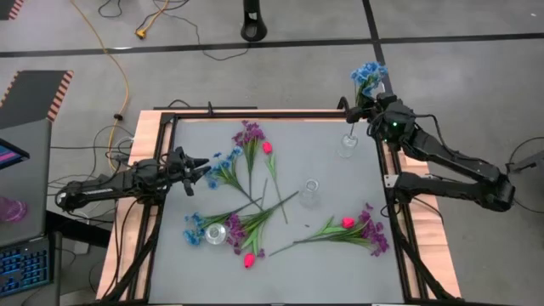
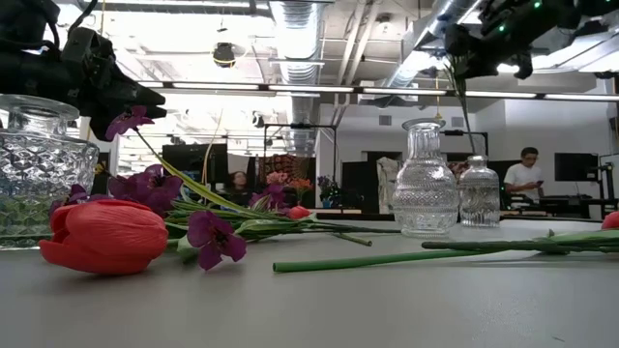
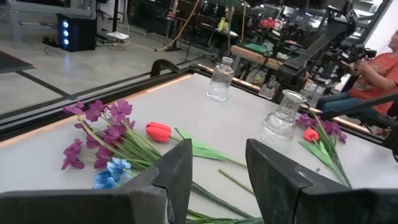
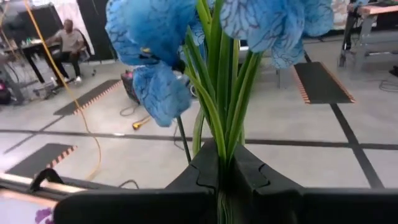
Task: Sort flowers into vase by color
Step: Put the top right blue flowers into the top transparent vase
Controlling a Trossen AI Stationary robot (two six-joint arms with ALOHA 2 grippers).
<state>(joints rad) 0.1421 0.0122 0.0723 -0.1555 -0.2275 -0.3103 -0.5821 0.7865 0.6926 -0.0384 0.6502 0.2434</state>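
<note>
**Blue sprig held high at the far right corner**

Closest to the low camera: a pink-red tulip bud (image 2: pixel 104 237) lying on the table (image 1: pixel 323 183), purple blossoms (image 2: pixel 215 237) tangled just beside it. Nearby, a glass vase (image 1: pixel 215 233) standing among a blue-and-purple cluster at the near left, the same tulip (image 1: pixel 249 260) just in front of it. Over to the near right, a purple bunch with a tulip (image 1: pixel 348 223), stems flat on the table. Mid-table: a second vase (image 1: pixel 309 195), upright, with loose green stems alongside. Off to the left edge, left gripper (image 1: pixel 202 167) hovering with fingers (image 3: pixel 176 177) spread and nothing between them, a blue bunch (image 1: pixel 226 163) just beside it. Farther back, more purple blossoms (image 1: pixel 248 133) and a tulip (image 1: pixel 267 147). At the far right, a third vase (image 1: pixel 347 146), upright near the edge. Above it, right gripper (image 1: pixel 371 95) raised, pinching the green stems of a blue sprig (image 4: pixel 186 43), blossoms pointing away past the table's far corner.
</note>
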